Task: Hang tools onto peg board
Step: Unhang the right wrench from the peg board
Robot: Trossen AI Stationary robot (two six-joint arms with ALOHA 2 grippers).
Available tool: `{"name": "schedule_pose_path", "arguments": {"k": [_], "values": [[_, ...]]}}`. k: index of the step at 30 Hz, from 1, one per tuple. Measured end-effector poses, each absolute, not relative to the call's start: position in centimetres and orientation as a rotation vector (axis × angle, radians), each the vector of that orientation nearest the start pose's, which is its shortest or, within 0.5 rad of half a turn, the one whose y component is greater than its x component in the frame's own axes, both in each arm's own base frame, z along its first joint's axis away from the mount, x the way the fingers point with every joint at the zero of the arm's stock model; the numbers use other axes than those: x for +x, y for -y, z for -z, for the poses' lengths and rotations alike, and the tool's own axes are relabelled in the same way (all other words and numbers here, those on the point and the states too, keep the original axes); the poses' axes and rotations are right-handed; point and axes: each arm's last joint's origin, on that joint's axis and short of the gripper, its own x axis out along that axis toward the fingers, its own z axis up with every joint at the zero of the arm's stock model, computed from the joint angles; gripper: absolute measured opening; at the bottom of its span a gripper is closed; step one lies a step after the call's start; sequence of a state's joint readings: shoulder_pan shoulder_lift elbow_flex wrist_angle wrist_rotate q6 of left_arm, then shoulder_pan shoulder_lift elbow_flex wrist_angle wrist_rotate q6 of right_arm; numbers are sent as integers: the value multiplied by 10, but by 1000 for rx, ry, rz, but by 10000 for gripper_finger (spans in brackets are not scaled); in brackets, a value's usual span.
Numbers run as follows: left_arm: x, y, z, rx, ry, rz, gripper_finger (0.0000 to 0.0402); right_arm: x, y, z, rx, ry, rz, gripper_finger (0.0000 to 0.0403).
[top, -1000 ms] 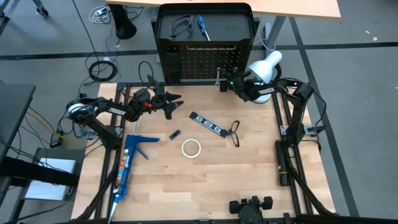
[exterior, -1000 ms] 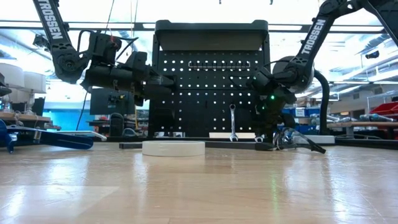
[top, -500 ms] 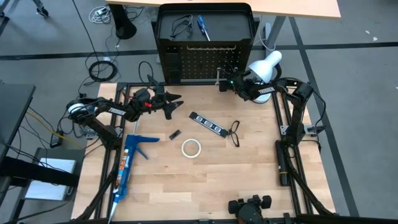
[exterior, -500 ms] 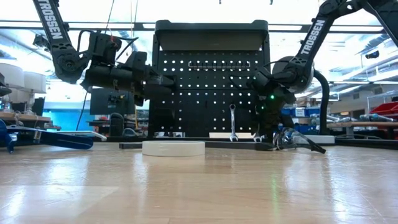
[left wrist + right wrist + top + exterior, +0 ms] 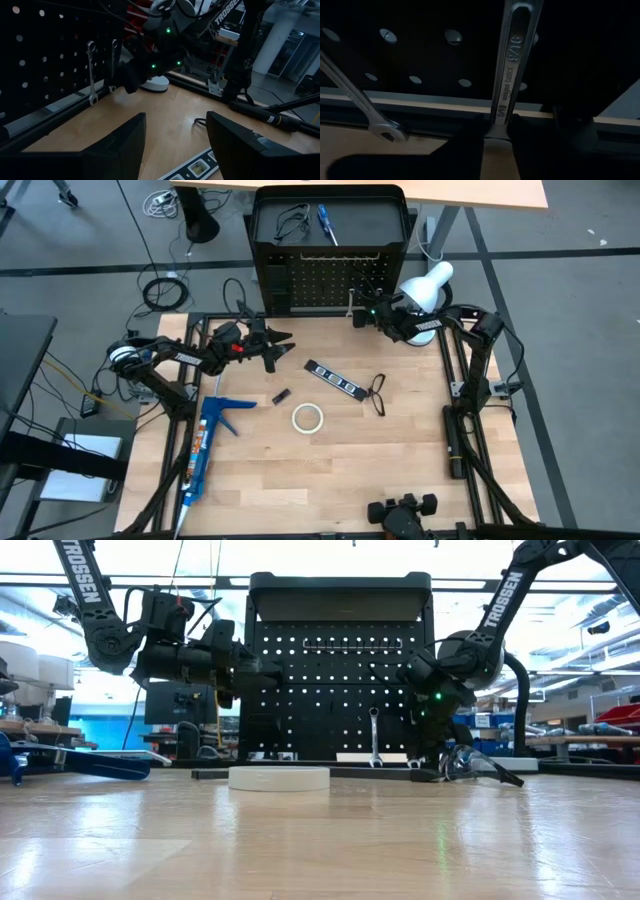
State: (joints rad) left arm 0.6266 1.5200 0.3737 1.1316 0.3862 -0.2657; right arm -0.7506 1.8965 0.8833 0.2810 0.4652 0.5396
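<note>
Well, almost nothing has moved in the last second; the right gripper stays at the same spot, close up to the right side of the peg board; the silver wrench stands upright flat on the board, with its low end right in the gripper's mouth; I cannot tell if the gripper squeezes it or has let go. A second wrench hangs tilted just left of it, so I think 2 wrenches are now on the board and this one only needs letting go.

Farther left, the left gripper has stayed still in the low view; it hovers over the far left part of the table, wide open and holding nothing.

More tools wait on the table: the black strip lies just right of the left gripper and nearer; the pair of glasses lies right of that, well apart from the right gripper; the white tape ring lies nearest of all, in the middle; I think these 3 are not hung yet.
</note>
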Motion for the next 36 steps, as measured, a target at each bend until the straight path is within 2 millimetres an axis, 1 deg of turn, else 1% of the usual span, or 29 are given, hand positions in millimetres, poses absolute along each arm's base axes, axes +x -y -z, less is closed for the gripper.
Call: {"name": "schedule_pose_path", "arguments": {"k": [4,7,15,23,36], "values": [[214,-142,-167,-272,19,-241,213,251,252,-116,555,-435,1349,68],[214,-142,-167,-272,19,-241,213,250,252,-116,557,-433,1351,57],[214,-142,-167,-273,18,-240,213,251,251,-116,557,-436,1350,55],[214,-142,-167,-272,17,-236,213,255,245,-122,542,-441,1317,55],[214,-141,-167,-273,14,-221,213,256,243,-122,534,-450,1323,54]]}}
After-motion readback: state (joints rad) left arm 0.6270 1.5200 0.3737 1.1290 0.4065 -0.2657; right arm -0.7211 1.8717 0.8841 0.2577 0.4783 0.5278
